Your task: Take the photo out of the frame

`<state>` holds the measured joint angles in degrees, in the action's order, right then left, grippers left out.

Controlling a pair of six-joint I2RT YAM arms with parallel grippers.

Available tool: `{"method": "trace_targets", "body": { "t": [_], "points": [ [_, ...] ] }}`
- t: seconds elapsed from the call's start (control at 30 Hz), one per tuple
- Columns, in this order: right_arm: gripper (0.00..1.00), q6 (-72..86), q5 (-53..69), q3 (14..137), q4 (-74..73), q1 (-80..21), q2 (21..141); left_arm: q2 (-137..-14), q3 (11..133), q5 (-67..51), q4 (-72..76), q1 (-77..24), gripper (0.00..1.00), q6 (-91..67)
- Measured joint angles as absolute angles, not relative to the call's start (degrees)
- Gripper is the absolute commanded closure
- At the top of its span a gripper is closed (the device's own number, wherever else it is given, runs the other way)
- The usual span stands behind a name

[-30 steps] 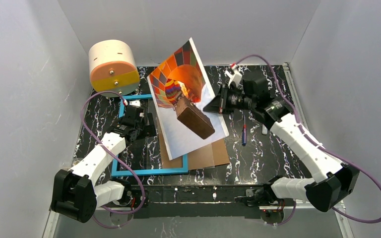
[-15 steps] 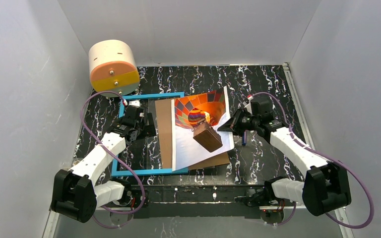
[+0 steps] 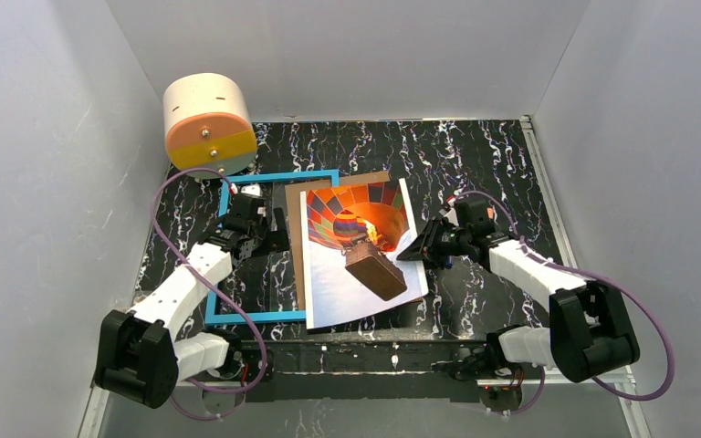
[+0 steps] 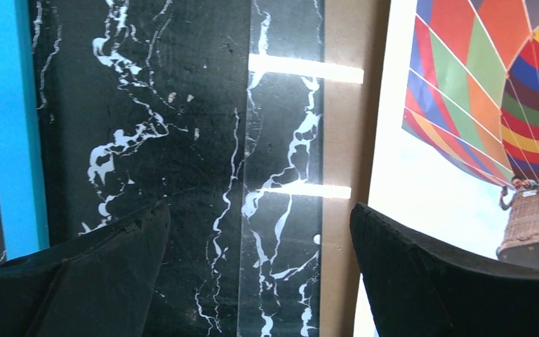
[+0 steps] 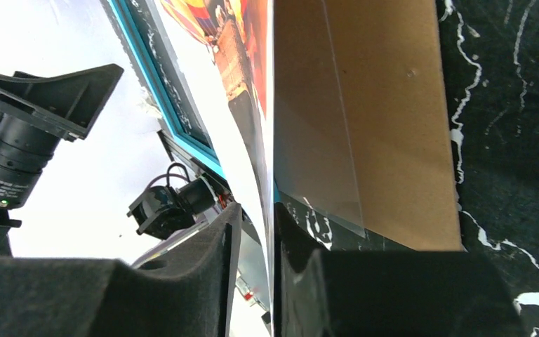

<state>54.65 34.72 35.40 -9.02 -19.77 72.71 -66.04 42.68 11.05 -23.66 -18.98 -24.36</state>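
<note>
The photo, a hot-air balloon print, lies almost flat, face up, over the brown backing board and the right side of the blue frame. My right gripper is at the photo's right edge. In the right wrist view the photo's edge stands between the fingers, against one pad, with a lit gap to the other. My left gripper is open and empty inside the frame, over the table beside the board. The left wrist view shows the frame, the photo and my open fingers.
A clear pane lies on the table, overlapping the board's left edge; it also shows in the right wrist view. A cream and orange cylinder stands at the back left. A blue pen lies under the right wrist. White walls close three sides.
The right arm has lowered the photo from standing steeply to lying almost flat, and has drawn it forward. The right fingers now show a gap. The left arm has not moved.
</note>
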Motion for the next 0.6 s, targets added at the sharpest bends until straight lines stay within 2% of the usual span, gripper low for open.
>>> {"method": "trace_targets", "body": {
  "t": [0.1, 0.23, 0.47, 0.6],
  "points": [
    [0.65, 54.4, 34.6, 33.9, -8.0, -19.8, 72.8, -66.5, 42.6, 9.1, -22.9, -19.0, 0.02, -24.1],
    [0.56, 54.5, 34.7, 31.7, -6.1, -19.8, 73.3, -67.7, 42.4, 5.7, -21.6, -19.0, 0.03, -23.6],
    [0.57, 57.2, 34.7, 23.7, 2.1, -19.8, 75.2, -72.8, 41.7, -3.1, -19.3, -19.0, 0.05, -22.7],
    [0.63, 60.0, 34.7, 19.8, 5.9, -19.8, 75.1, -74.4, 41.6, -6.6, -18.9, -19.0, 0.05, -22.5]
  ]
}}
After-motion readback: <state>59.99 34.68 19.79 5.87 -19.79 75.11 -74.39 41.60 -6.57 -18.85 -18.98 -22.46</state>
